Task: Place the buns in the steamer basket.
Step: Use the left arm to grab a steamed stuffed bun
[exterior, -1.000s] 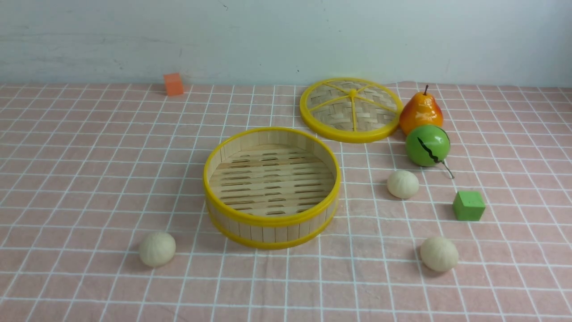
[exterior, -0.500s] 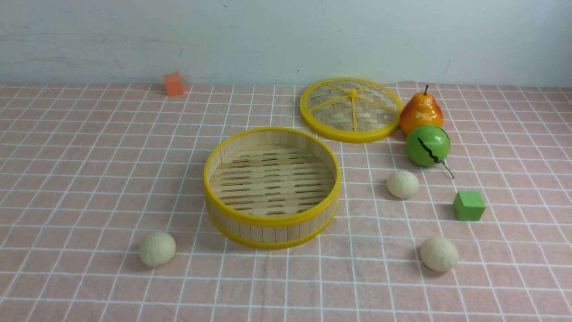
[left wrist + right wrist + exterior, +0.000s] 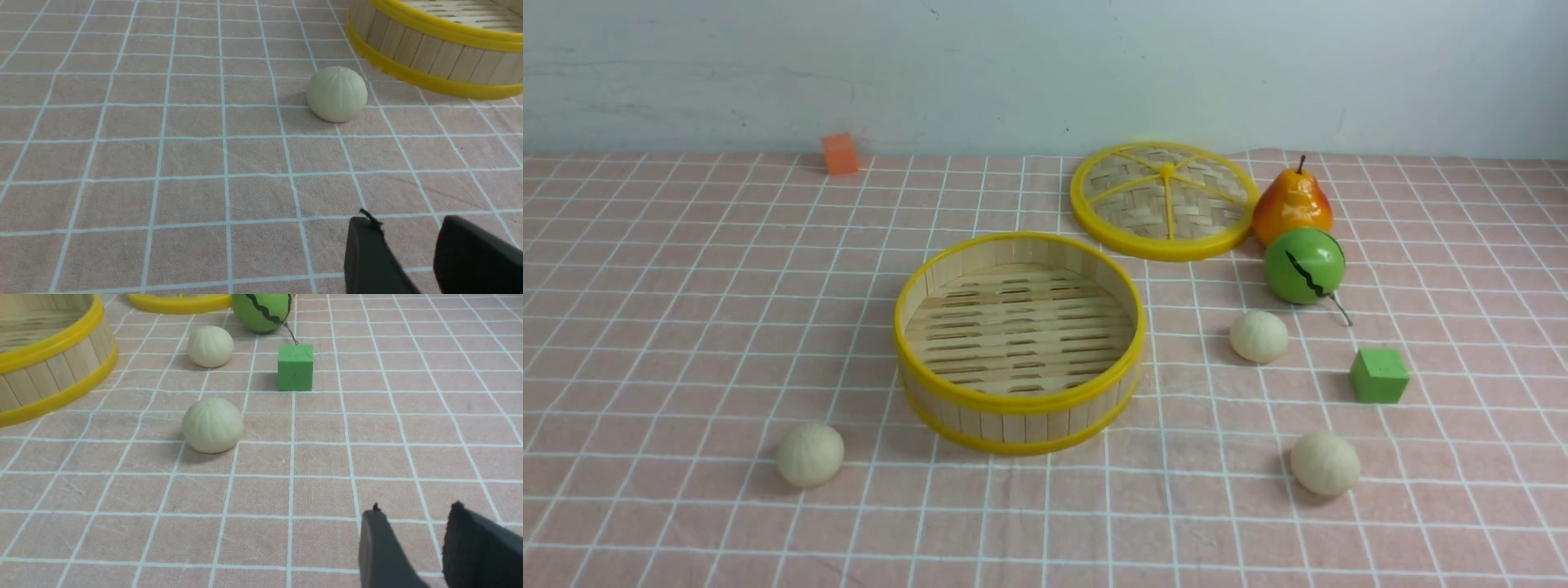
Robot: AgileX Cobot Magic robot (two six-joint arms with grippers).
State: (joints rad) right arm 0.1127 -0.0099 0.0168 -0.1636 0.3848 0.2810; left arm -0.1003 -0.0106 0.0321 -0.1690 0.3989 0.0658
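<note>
The buns number 3, and all lie on the pink checked cloth. The left bun sits off the front-left of the steamer basket, with the far bun and near bun well to its right. Both arms are out of my front view. In the wrist views I get only fingertips, cut by the frame edge. The left gripper has its fingers spread with nothing between them, short of the left bun. The right gripper is likewise parted and empty, short of the near bun. Each wrist view clips the basket to a piece of wall and rim. The right wrist view also crops the green ball and shows only a sliver of the lid. The basket holds nothing, its slotted floor bare. The lid lies flat behind it, touching a pear.
</note>
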